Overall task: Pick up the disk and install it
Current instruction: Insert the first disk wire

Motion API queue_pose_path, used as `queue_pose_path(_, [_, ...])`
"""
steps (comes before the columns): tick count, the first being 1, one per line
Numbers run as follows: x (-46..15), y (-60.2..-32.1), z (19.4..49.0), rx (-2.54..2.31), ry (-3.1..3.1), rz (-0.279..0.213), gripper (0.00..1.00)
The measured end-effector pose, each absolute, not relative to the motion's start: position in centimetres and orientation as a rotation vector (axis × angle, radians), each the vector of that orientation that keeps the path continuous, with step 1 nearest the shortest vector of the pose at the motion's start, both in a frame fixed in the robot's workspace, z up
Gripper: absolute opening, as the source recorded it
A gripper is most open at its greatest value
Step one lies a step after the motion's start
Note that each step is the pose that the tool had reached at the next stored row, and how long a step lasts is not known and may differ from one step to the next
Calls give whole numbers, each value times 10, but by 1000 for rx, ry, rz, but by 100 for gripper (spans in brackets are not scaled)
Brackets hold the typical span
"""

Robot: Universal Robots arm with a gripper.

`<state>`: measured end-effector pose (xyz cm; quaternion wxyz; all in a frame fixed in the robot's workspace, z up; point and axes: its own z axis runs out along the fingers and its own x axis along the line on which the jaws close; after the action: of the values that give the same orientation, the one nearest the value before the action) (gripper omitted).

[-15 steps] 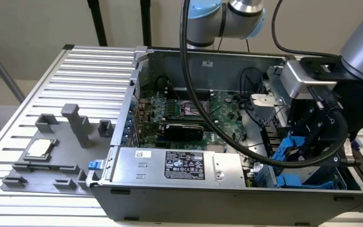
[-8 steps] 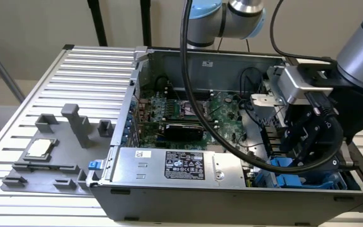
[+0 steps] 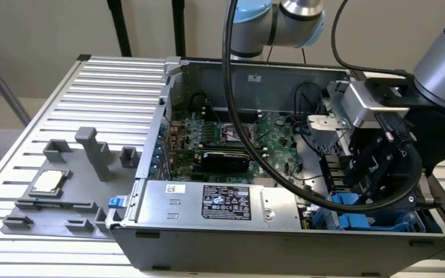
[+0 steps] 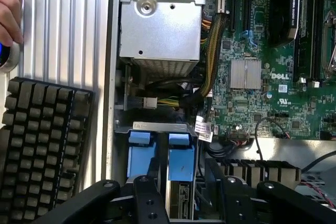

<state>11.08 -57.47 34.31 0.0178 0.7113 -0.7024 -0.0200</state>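
Note:
The disk (image 4: 179, 165) stands on edge in the drive bay at the case's front corner, on the exterior view's right. I see its bright blue rail and a strip of grey metal below it. A second blue tab (image 4: 139, 139) sits in the slot beside it at about the same height. My gripper (image 4: 184, 203) is open above the disk. In the exterior view my gripper (image 3: 371, 180) hangs over blue plastic (image 3: 356, 220) in that corner, and the arm hides most of the bay.
The open computer case (image 3: 149, 174) lies on a slatted table. A grey power-supply box (image 3: 222, 200) and yellow-black cables (image 4: 210, 61) are close by the bay. A grey fixture (image 3: 60, 194) holds a small square chip (image 3: 47, 181). A hand (image 4: 8, 17) and a keyboard (image 4: 42, 145) are outside the case.

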Motion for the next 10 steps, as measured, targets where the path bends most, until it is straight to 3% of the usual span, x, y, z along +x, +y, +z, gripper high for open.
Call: queue_pose_path(10, [111, -575, 343, 2210, -2182, -62, 100])
